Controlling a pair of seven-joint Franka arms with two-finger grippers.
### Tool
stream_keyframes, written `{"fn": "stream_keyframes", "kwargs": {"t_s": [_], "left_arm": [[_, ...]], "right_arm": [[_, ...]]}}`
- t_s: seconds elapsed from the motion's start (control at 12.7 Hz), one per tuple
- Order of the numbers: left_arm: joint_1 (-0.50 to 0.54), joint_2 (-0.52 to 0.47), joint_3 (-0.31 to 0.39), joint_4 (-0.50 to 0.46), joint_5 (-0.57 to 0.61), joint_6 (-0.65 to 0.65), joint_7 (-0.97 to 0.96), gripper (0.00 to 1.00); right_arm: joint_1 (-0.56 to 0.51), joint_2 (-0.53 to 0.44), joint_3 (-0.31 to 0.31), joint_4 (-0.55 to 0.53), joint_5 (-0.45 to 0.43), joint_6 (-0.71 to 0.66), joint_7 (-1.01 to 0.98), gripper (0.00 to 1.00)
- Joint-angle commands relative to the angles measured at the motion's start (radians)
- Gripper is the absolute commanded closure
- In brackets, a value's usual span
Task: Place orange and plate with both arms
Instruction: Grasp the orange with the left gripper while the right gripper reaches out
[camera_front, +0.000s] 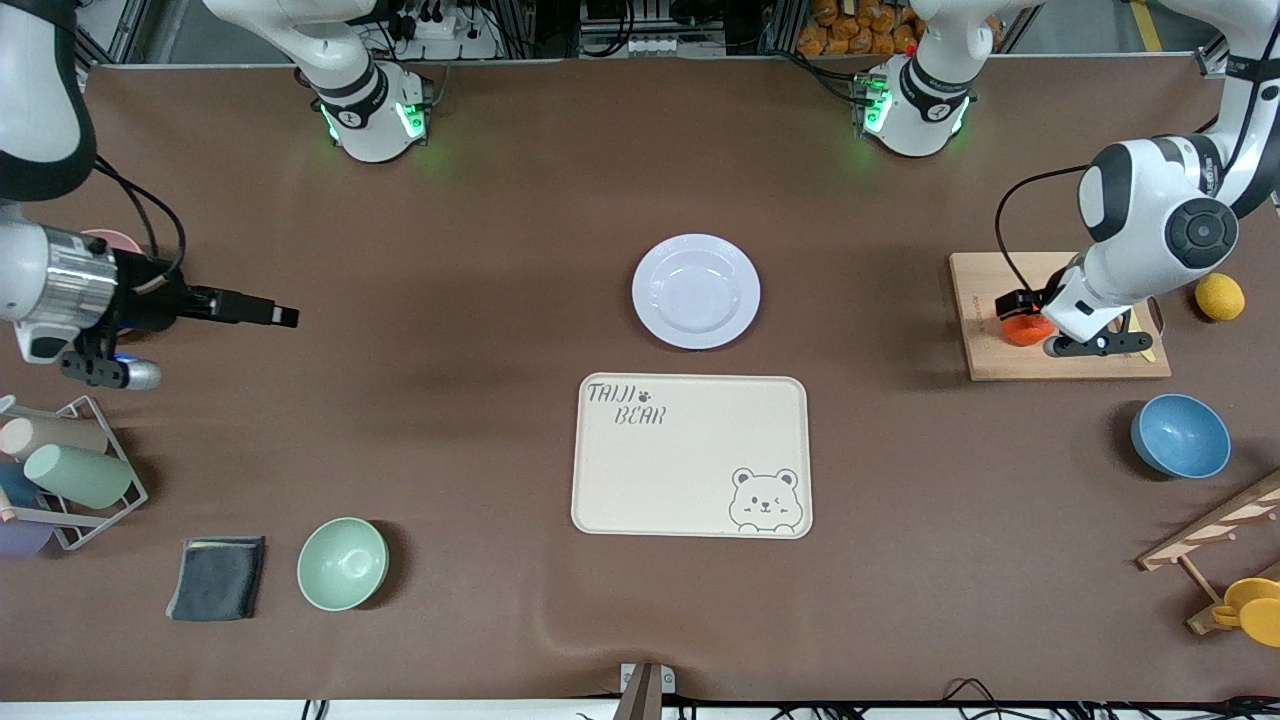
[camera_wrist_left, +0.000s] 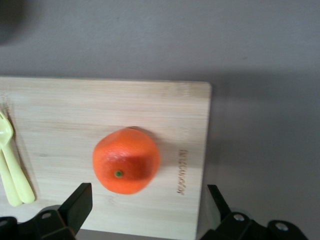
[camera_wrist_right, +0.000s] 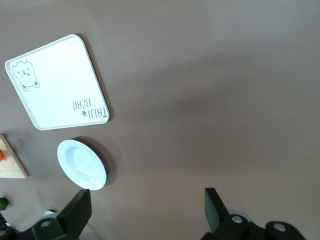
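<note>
The orange (camera_front: 1022, 330) sits on a wooden cutting board (camera_front: 985, 290) at the left arm's end of the table. My left gripper (camera_front: 1055, 335) hangs well above the board over the orange. In the left wrist view its fingers (camera_wrist_left: 75, 205) are wide open and the orange (camera_wrist_left: 126, 160) lies between them, untouched. The pale plate (camera_front: 696, 291) rests at the table's middle, empty. My right gripper (camera_front: 280, 316) is open and empty, up in the air over the right arm's end of the table. The right wrist view shows the plate (camera_wrist_right: 81, 164) far off.
The cream bear tray (camera_front: 692, 455) lies just nearer the front camera than the plate. Yellow spoons (camera_wrist_left: 12, 165) lie on the board. A lemon (camera_front: 1220, 296), blue bowl (camera_front: 1180, 435) and wooden rack (camera_front: 1215, 530) stand near the left arm. A green bowl (camera_front: 342, 563), dark cloth (camera_front: 217, 577) and cup rack (camera_front: 70, 470) stand near the right arm.
</note>
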Motion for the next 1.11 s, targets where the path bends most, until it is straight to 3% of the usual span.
{"fn": "stream_keyframes", "kwargs": {"t_s": [0.0, 0.32, 0.63, 0.95, 1.03], "left_arm": [[0.048, 0.007, -0.013, -0.049, 0.032, 0.095, 0.0, 0.0], [0.071, 0.062, -0.011, -0.103, 0.034, 0.243, 0.0, 0.0], [0.132, 0.128, -0.013, -0.107, 0.146, 0.325, 0.0, 0.0], [0.139, 0.148, -0.014, -0.107, 0.152, 0.357, -0.003, 0.0], [0.139, 0.146, -0.014, -0.109, 0.152, 0.357, -0.005, 0.61]], "right_arm": [[0.021, -0.01, -0.006, -0.037, 0.034, 0.026, 0.034, 0.0], [0.021, -0.013, -0.006, -0.113, 0.154, 0.093, 0.034, 0.0], [0.05, -0.022, -0.004, -0.19, 0.198, 0.175, 0.036, 0.0], [0.055, -0.013, -0.004, -0.201, 0.229, 0.192, 0.036, 0.0], [0.055, -0.013, -0.004, -0.215, 0.279, 0.193, 0.034, 0.0]]}}
